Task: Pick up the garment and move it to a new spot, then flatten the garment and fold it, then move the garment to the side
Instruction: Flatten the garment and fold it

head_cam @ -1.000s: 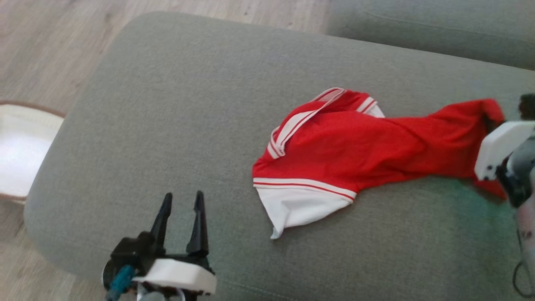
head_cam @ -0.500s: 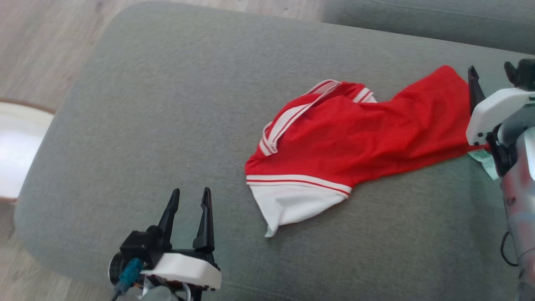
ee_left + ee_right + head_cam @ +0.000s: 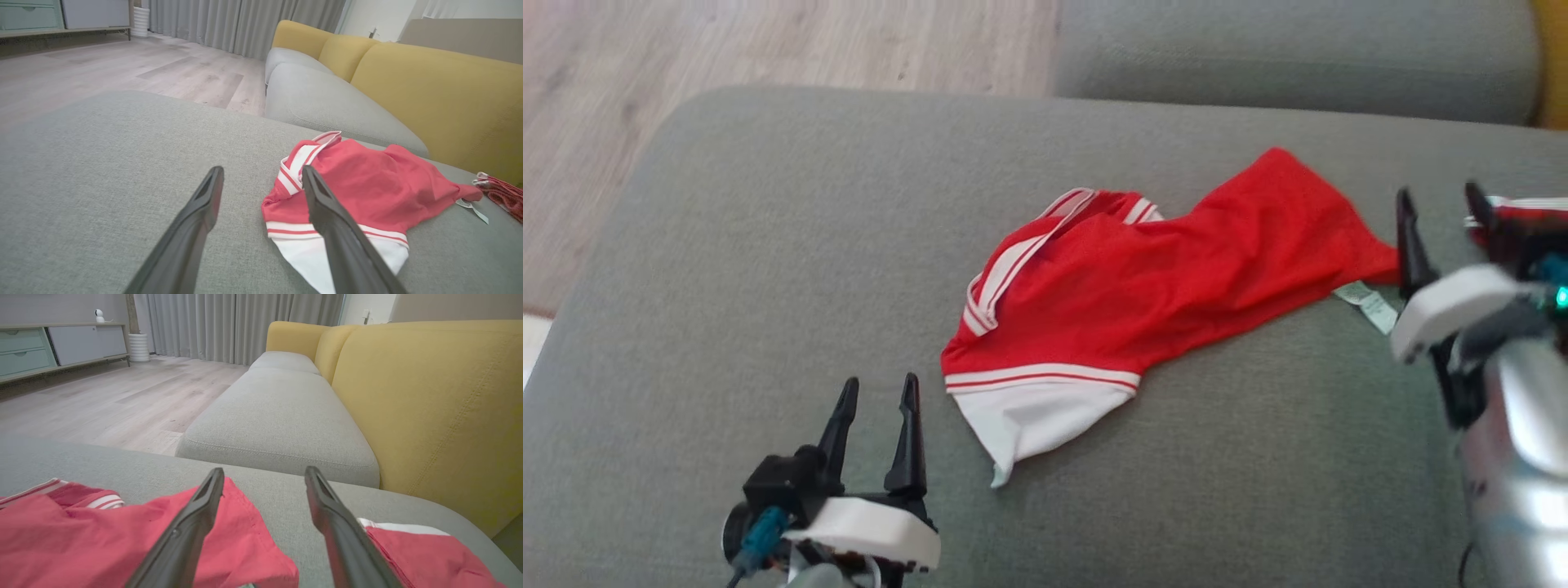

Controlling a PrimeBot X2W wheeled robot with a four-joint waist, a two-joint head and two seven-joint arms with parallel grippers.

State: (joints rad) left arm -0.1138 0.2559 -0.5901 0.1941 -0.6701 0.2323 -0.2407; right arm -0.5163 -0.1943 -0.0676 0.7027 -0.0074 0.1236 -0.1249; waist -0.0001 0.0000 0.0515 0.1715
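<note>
A: Where's the garment [image 3: 1143, 286]?
B: On the grey sofa cushion [image 3: 768, 245], centre frame. Long axis runs lower left to upper right.
A: Grippers?
B: Both wide open, empty. The right gripper [image 3: 1437, 192] is at the right edge, near finger just beside the red end. The left gripper [image 3: 880, 380] is lower left, with the white hem just right of it.
A: Nearer arm?
B: Right, I'd say, though each has an end in reach for flattening.
</note>
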